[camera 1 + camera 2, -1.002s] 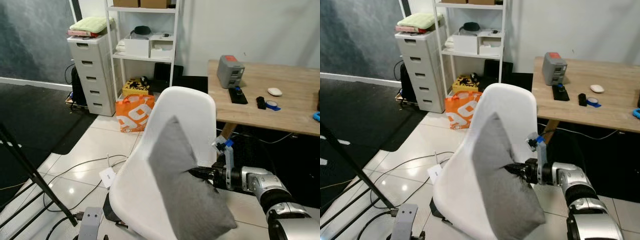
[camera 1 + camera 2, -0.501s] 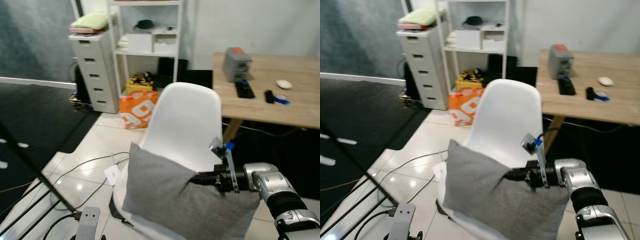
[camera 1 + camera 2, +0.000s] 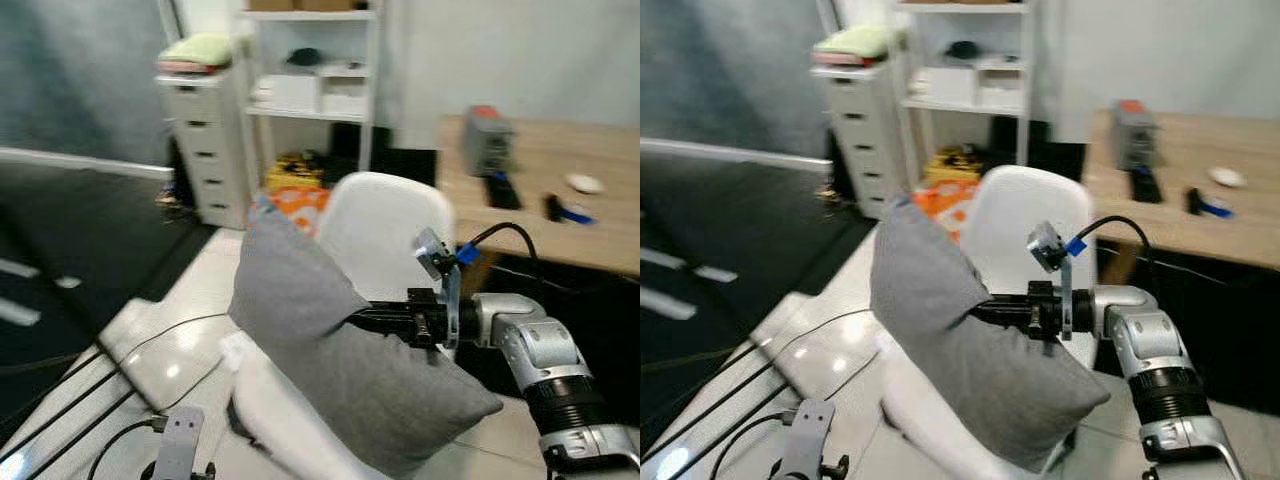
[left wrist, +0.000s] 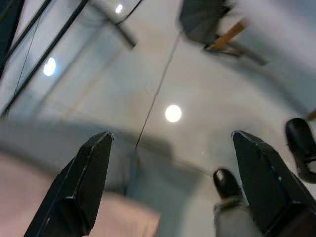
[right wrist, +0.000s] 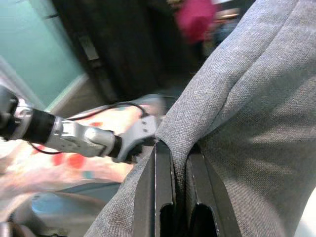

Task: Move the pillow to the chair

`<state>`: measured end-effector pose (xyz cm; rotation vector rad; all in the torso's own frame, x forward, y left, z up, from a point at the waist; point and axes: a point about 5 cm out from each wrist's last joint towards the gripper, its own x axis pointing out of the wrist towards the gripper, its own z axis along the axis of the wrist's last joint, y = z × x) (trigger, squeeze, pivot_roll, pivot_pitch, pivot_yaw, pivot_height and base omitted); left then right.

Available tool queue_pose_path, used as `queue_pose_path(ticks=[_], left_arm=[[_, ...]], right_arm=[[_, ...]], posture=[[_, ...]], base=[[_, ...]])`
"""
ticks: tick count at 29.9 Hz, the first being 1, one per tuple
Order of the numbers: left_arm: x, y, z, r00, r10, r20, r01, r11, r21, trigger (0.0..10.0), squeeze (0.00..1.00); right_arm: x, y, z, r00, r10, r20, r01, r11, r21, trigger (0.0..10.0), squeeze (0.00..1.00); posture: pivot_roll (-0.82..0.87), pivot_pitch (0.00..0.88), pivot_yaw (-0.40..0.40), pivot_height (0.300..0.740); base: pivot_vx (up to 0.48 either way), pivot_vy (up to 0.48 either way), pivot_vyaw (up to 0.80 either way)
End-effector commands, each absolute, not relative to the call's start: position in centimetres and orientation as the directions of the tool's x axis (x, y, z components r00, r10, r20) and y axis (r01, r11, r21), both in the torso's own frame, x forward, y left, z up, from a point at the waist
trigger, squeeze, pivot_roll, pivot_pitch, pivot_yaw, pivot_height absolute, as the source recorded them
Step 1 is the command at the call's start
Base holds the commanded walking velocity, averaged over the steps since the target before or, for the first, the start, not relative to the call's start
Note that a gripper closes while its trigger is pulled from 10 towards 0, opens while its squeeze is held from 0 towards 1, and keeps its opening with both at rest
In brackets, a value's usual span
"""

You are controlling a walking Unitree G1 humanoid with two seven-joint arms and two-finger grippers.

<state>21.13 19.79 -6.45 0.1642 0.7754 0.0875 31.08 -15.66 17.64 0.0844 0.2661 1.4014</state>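
Observation:
A grey pillow [image 3: 320, 345] is held tilted over the seat of a white shell chair [image 3: 385, 225], one corner pointing up in front of the backrest. My right gripper [image 3: 358, 318] reaches in from the right and is shut on a fold of the pillow [image 5: 232, 123], the fabric pinched between its two black fingers [image 5: 163, 197]. Whether the pillow rests on the seat [image 3: 270, 405] I cannot tell. In the left wrist view my left gripper [image 4: 173, 187] is open over the glossy tiled floor [image 4: 197, 89], holding nothing.
A wooden table [image 3: 590, 235] with a grey box [image 3: 487, 128] and small items stands right of the chair. Behind it are a white drawer unit [image 3: 205, 130], a shelf [image 3: 320, 85] and an orange bag [image 3: 300, 198]. Cables [image 3: 120, 360] cross the floor at left.
The pillow has swung in my right gripper from lying wide across the seat to a tilted, raised pose, one corner up. The whole view has shifted and blurred.

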Motion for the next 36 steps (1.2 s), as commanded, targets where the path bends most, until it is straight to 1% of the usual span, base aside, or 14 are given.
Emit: queue_pose_path(ticks=[1, 2, 3, 4, 6, 11, 21, 29, 34, 35, 36], left_arm=[[20.3, 20.6, -6.9, 0.686, 0.152, -0.711, -0.012, 0.98, 0.198, 10.0, 0.0], [20.3, 20.6, -6.8, 0.686, 0.152, -0.712, -0.011, 0.98, 0.198, 10.0, 0.0], [20.3, 20.6, -6.8, 0.686, 0.152, -0.712, -0.011, 0.98, 0.198, 10.0, 0.0], [20.3, 20.6, -6.8, 0.686, 0.152, -0.712, -0.01, 0.98, 0.199, 10.0, 0.0], [20.3, 20.6, -6.8, 0.686, 0.152, -0.712, -0.01, 0.98, 0.199, 10.0, 0.0], [20.3, 20.6, -6.8, 0.686, 0.151, -0.711, -0.011, 0.98, 0.198, 10.0, 0.0], [20.4, 20.6, -6.8, 0.688, 0.152, -0.71, -0.013, 0.98, 0.197, 10.0, 0.0], [20.4, 20.6, -6.8, 0.688, 0.152, -0.71, -0.012, 0.98, 0.198, 10.0, 0.0], [20.3, 20.6, -6.8, 0.687, 0.153, -0.71, -0.011, 0.98, 0.2, 10.0, 0.0], [20.3, 20.6, -6.8, 0.687, 0.153, -0.71, -0.011, 0.98, 0.201, 10.0, 0.0], [20.3, 20.7, -6.8, 0.687, 0.154, -0.71, -0.011, 0.979, 0.202, 10.0, 0.0]], right_arm=[[30.6, -14.5, 18.4, 0.102, 0.991, -0.084, -0.973, 0.117, 0.2, 10.0, 0.0], [31.1, -14.4, 18.2, 0.163, 0.982, -0.091, -0.96, 0.179, 0.215, 10.0, 0.0], [31.1, -14.4, 18.2, 0.163, 0.982, -0.091, -0.96, 0.179, 0.215, 10.0, 0.0], [31.5, -14.4, 18.1, 0.207, 0.974, -0.097, -0.948, 0.224, 0.228, 10.0, 0.0], [31.5, -14.4, 17.9, 0.218, 0.969, -0.118, -0.946, 0.24, 0.22, 10.0, 0.0], [30.7, -14.5, 17.7, 0.185, 0.97, -0.16, -0.954, 0.216, 0.206, 10.0, 0.0], [30.4, -14.3, 18.0, 0.169, 0.971, -0.167, -0.959, 0.201, 0.199, 10.0, 0.0], [30.5, -14.4, 18.3, 0.194, 0.964, -0.182, -0.955, 0.228, 0.189, 10.0, 0.0], [30.7, -14.4, 18.2, 0.223, 0.958, -0.183, -0.95, 0.256, 0.181, 10.0, 0.0], [30.9, -14.4, 18.2, 0.238, 0.953, -0.185, -0.947, 0.27, 0.173, 10.0, 0.0], [31.3, -14.1, 18.2, 0.275, 0.946, -0.171, -0.941, 0.302, 0.156, 10.0, 0.0]], posture=[[-0.26, 0.072, 0.08, 0.74], [-0.26, 0.076, 0.078, 0.74], [-0.26, 0.076, 0.078, 0.74], [-0.26, 0.076, 0.078, 0.74], [-0.26, 0.078, 0.077, 0.74], [-0.26, 0.08, 0.076, 0.74], [-0.26, 0.074, 0.072, 0.74], [-0.26, 0.074, 0.074, 0.74], [-0.25, 0.071, 0.076, 0.74], [-0.25, 0.07, 0.076, 0.74], [-0.25, 0.069, 0.077, 0.74]], base=[[0.0, 0.0, 0.77], [0.0, 0.0, 0.0], [0.0, 0.0, 0.0], [0.0, 0.0, 0.0], [0.0, 0.0, -0.37], [0.0, 0.0, -0.74], [0.0, 0.0, -0.74], [0.0, 0.0, -0.74], [0.0, 0.0, -0.74], [0.0, 0.0, -0.74], [0.0, 0.0, 0.0]])
